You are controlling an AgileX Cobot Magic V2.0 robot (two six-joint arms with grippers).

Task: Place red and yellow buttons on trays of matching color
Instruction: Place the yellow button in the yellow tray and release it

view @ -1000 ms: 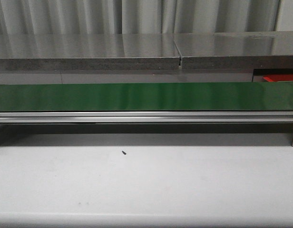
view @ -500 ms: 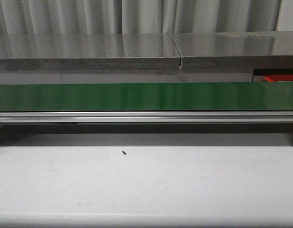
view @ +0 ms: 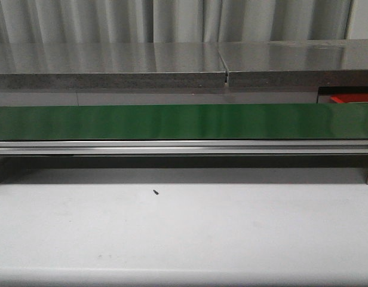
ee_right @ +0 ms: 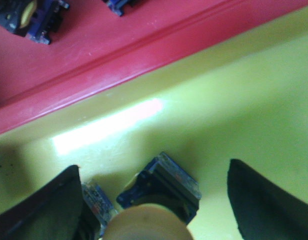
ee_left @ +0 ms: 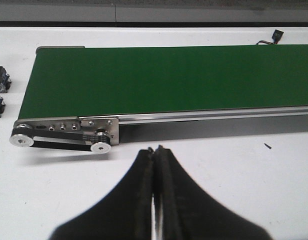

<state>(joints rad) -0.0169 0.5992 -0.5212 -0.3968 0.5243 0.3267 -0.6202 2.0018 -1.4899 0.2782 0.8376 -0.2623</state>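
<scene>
Your right pincer (ee_right: pixel 154 200), jaws spread, straddles a yellow button (ee_right: pixel 154 207) on the yellow tray (ee_right: pixel 244 110), its matching colour; left pincer (ee_left: pixel 155 150) rests closed, empty

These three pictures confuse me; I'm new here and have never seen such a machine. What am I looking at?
It is a two-armed robot sorting buttons by colour. The front view looks over a white table at a green conveyor belt; neither arm shows there. The left wrist view looks past the left gripper, fingers shut on nothing, toward the same belt. The right wrist view looks down into a yellow tray beside a red tray. The right gripper, fingers spread, is over a yellow button lying in the yellow tray.
</scene>
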